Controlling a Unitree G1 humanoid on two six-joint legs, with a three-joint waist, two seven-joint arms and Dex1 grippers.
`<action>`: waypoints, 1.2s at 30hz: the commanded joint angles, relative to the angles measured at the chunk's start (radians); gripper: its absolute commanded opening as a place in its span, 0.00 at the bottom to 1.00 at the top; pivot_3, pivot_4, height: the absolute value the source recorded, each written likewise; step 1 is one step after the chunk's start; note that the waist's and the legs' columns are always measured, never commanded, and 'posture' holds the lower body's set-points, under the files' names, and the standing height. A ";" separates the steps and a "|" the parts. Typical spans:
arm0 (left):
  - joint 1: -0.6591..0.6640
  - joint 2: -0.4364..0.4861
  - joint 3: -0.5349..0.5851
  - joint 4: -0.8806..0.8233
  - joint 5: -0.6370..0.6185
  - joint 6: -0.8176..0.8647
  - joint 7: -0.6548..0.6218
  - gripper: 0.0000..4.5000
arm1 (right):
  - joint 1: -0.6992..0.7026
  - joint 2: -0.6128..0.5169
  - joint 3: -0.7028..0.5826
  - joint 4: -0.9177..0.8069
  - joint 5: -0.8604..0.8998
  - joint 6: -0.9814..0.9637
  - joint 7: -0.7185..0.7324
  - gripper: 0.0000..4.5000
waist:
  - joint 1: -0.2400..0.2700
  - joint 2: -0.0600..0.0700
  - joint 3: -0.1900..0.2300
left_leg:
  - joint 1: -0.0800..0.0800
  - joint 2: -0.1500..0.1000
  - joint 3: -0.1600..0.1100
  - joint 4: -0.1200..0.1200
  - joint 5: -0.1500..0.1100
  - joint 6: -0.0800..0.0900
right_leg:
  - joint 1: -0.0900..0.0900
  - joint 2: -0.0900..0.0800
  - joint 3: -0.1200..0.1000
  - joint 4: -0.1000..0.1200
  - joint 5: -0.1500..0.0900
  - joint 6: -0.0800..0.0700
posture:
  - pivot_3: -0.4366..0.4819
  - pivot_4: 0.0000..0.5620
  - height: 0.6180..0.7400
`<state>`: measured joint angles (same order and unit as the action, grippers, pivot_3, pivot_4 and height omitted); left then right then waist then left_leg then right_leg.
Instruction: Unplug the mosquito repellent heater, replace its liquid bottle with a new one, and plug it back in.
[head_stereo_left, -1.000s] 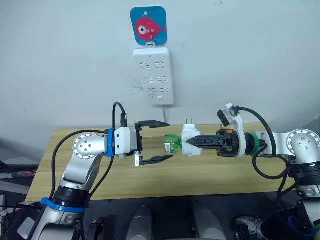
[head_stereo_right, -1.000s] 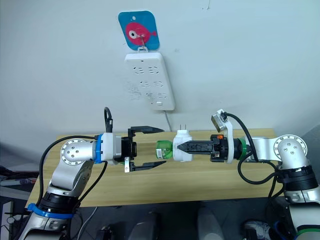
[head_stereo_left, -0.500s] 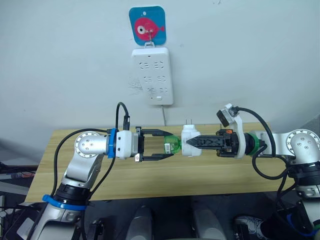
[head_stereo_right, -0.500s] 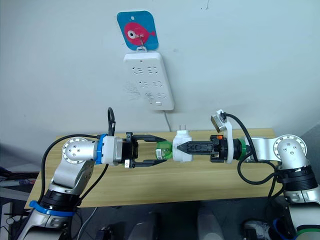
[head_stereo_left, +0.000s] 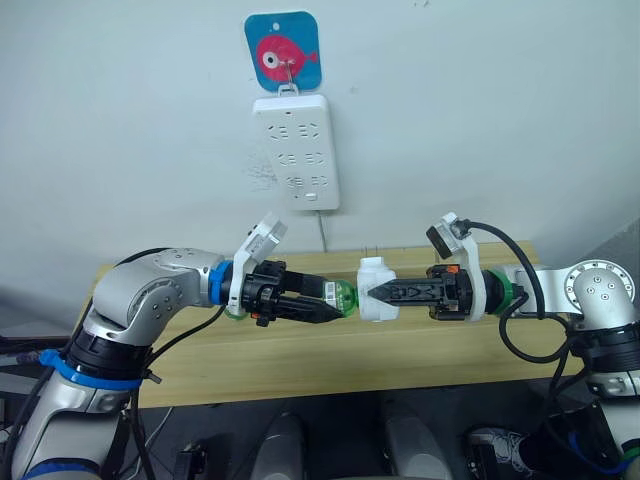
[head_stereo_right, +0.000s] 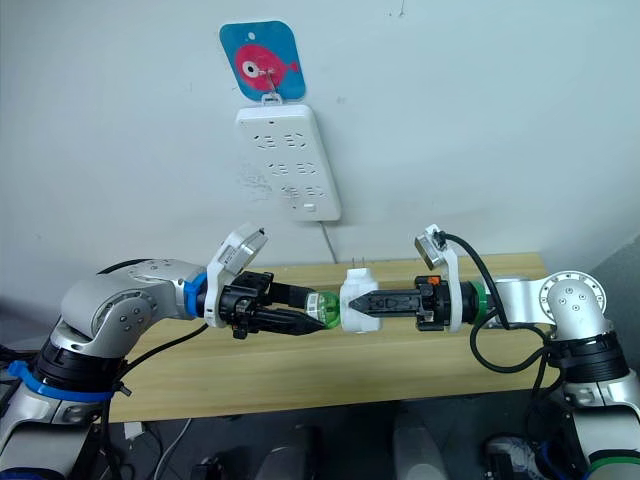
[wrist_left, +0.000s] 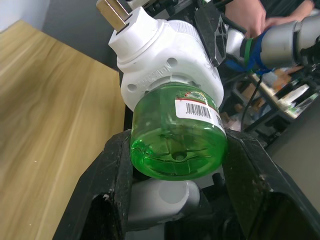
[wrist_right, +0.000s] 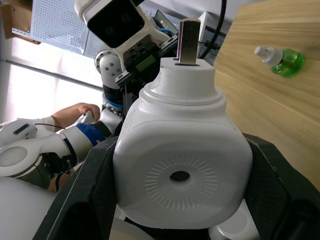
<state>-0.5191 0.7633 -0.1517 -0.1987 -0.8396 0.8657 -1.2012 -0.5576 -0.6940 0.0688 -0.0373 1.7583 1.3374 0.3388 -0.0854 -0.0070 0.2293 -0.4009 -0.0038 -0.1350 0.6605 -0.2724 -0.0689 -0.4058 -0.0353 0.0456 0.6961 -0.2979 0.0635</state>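
Above the wooden table (head_stereo_left: 300, 350), left fingers (wrist_left: 112, 170) pinching green bottle (wrist_left: 177, 142), right fingers (wrist_right: 85, 185) clamping mosquito repellent heater (head_stereo_left: 376, 301)

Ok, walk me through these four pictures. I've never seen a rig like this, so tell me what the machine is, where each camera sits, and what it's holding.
This is a humanoid robot with two arms, each ending in a two-fingered black gripper. The two wide pictures come from cameras in its head, looking down over its arms at a wooden table against a wall. On the wall hangs a white power strip under a fish picture.

The two close-up pictures come from cameras on the wrists, looking along each gripper's fingers.

The right gripper is shut on the mosquito repellent heater, a small white plug-in unit whose metal prongs are free of any socket. The left gripper is shut on the green liquid bottle seated in the heater. Another green bottle, with a white cap, stands on the table.
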 joint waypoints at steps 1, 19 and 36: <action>0.042 0.034 0.019 0.006 0.105 -0.082 0.010 0.70 | 0.007 -0.024 -0.044 -0.020 0.022 0.003 0.024 0.66 | 0.001 0.000 0.000 | 0.000 0.000 0.000 0.000 0.000 0.000 | 0.000 0.000 0.000 0.000 0.000 0.000 | 0.41 0.36 0.95; 0.223 -0.216 0.063 0.100 0.508 -1.151 0.001 1.00 | -0.001 -0.018 -0.051 -0.006 0.013 0.000 0.029 0.66 | 0.028 0.000 0.001 | -0.001 0.000 0.001 0.000 0.000 0.000 | 0.000 -0.001 0.001 -0.002 0.000 0.000 | 0.41 0.36 0.95; 0.233 -0.232 0.023 0.083 0.469 -1.246 -0.035 0.74 | -0.004 -0.019 -0.049 -0.007 0.020 0.002 0.024 0.66 | 0.025 0.000 0.001 | 0.000 -0.001 0.001 0.001 0.000 0.000 | 0.001 -0.001 0.001 -0.001 0.001 0.000 | 0.41 0.36 0.95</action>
<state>-0.2840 0.5283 -0.1262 -0.0744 -0.3511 -0.3767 -1.2348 -0.5491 -0.7123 0.0506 -0.0318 1.7507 1.3404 0.3470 -0.0601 -0.0069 0.2299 -0.4014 -0.0044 -0.1343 0.6611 -0.2725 -0.0689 -0.4053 -0.0365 0.0461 0.6951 -0.2974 0.0633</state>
